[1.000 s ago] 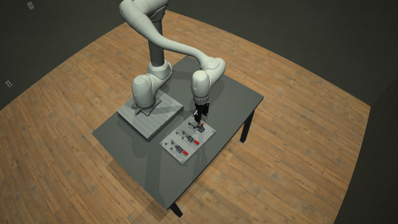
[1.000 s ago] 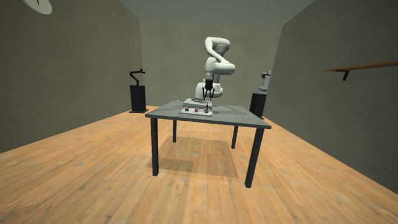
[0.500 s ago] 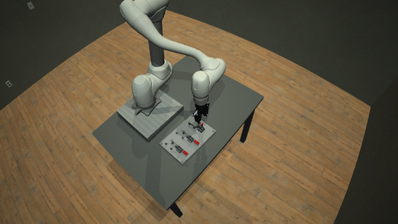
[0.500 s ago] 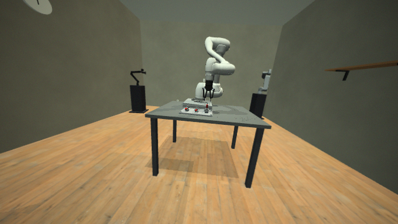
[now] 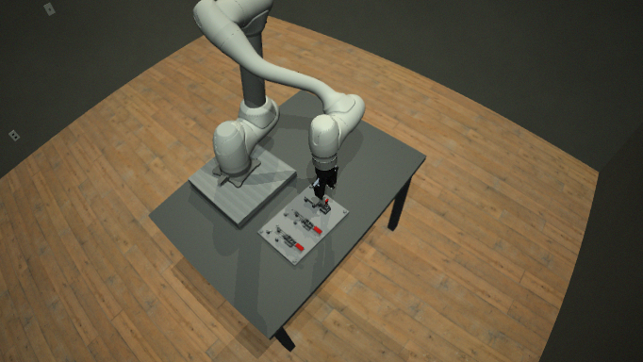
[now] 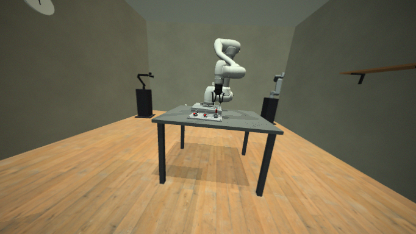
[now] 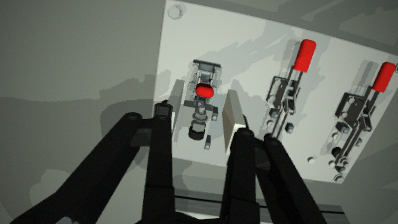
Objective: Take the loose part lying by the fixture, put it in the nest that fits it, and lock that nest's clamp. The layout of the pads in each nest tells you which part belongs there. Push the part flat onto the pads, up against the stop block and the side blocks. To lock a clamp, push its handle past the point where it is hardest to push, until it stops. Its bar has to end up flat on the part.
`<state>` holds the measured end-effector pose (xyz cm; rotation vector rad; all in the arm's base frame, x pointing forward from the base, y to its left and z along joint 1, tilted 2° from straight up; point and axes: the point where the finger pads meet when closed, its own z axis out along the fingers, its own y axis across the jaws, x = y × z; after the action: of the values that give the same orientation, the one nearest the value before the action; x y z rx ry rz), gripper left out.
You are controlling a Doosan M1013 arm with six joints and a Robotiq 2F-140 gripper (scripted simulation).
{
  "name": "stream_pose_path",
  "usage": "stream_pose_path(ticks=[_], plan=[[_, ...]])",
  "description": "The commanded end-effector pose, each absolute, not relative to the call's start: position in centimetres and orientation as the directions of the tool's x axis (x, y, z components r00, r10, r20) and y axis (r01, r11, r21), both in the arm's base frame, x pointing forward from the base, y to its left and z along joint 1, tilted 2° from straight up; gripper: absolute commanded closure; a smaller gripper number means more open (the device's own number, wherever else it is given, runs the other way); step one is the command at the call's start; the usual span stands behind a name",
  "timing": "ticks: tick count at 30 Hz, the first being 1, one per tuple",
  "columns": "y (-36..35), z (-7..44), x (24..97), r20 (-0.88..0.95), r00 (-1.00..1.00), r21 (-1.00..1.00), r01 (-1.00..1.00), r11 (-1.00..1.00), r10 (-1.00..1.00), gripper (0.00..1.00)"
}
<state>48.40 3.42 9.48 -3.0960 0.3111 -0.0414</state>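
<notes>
The pale fixture plate (image 5: 332, 222) (image 7: 250, 50) carries three nests with toggle clamps. My gripper (image 5: 325, 189) (image 6: 217, 103) (image 7: 203, 97) is partly open, with a gap between its flat pale fingertip plates. It hangs over the end nest, whose clamp shows between the fingers. That clamp's red handle (image 5: 326, 201) (image 6: 216, 111) (image 7: 205, 91) stands upright. The middle clamp's red handle (image 5: 318, 230) (image 7: 305, 55) and the far clamp's red handle (image 5: 299, 246) (image 7: 384, 77) lie low. I cannot make out the loose part, or tell whether it sits in the end nest.
The fixture is on the grey table (image 5: 245, 302) (image 6: 174, 117), beside the thick pale block (image 5: 273, 186) under the arm's base. The middle clamp stands close beside the right finger in the wrist view. A bolt head (image 7: 175, 12) marks one plate corner.
</notes>
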Motion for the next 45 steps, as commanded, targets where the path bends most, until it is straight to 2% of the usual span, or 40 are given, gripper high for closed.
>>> stream_pose_path(ticks=[1,26,44,45], plan=[[3.4,9.5,48.4,0.024,0.98,-0.032,-0.199,-0.98,-0.199,0.65],[3.5,6.0,48.5,0.024,0.98,-0.032,-0.199,-0.98,-0.199,0.65],[3.5,5.8,48.5,0.024,0.98,-0.032,-0.199,-0.98,-0.199,0.65],[3.5,5.8,48.5,0.024,0.98,-0.032,-0.199,-0.98,-0.199,0.9]])
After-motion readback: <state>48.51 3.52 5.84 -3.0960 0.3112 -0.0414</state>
